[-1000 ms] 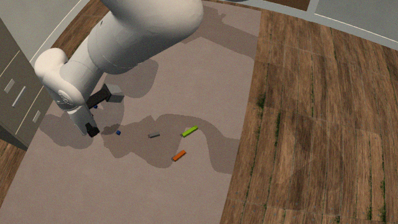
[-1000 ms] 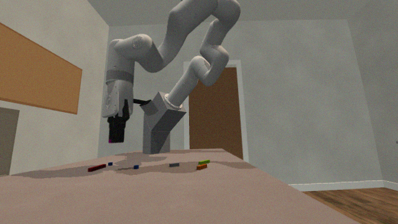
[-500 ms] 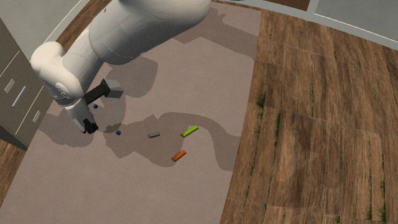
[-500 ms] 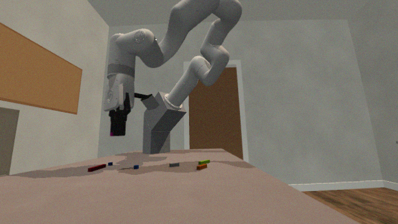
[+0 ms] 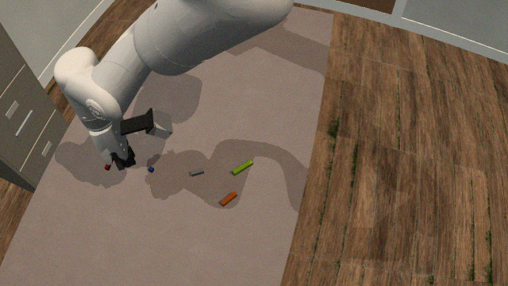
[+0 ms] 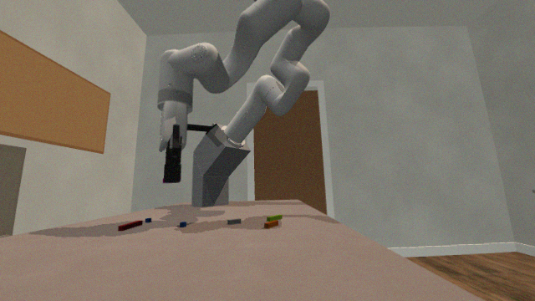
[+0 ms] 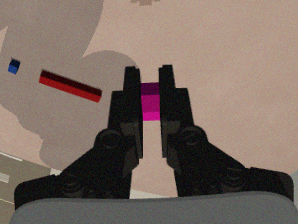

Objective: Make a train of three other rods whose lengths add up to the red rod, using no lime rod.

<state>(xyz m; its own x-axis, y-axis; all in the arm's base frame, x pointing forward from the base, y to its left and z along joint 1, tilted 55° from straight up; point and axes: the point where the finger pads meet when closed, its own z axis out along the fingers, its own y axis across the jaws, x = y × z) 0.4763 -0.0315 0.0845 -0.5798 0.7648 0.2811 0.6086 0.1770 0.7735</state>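
Reaching Across and Down, Arm Is Carrying Magenta Rod Above the Table

From where I'm standing, taking the exterior view left to right, the red rod (image 5: 107, 167) (image 6: 130, 226) (image 7: 70, 87) is lying at the far left of the table (image 5: 159, 246) (image 6: 209, 263) (image 7: 240, 90), slantwise, with a small blue rod (image 6: 148, 220) (image 7: 14, 66) sitting near one end.

Next comes the gripper (image 5: 124, 160) (image 6: 172, 180) (image 7: 149, 85). It's hanging fingers-down, well off the tabletop, and its fingers are pinching the magenta rod (image 6: 165, 181) (image 7: 151, 105) between them. The forearm is dropping almost straight into it from a sharply bent wrist. The rest of the arm (image 5: 178, 36) (image 6: 259, 25) is arching high overhead and folding back down, right of the gripper, to its grey pedestal (image 6: 200, 180).

Lower down, a second blue rod (image 5: 151, 169) (image 6: 183, 224) is lying right of the gripper, then the grey rod (image 5: 196, 172) (image 6: 234, 221). Farthest right, the orange rod (image 5: 228, 199) (image 6: 271, 225) and lime rod (image 5: 242, 168) (image 6: 274, 217) are resting apart, orange nearer me. The rods on the table are lying separately, forming no train.
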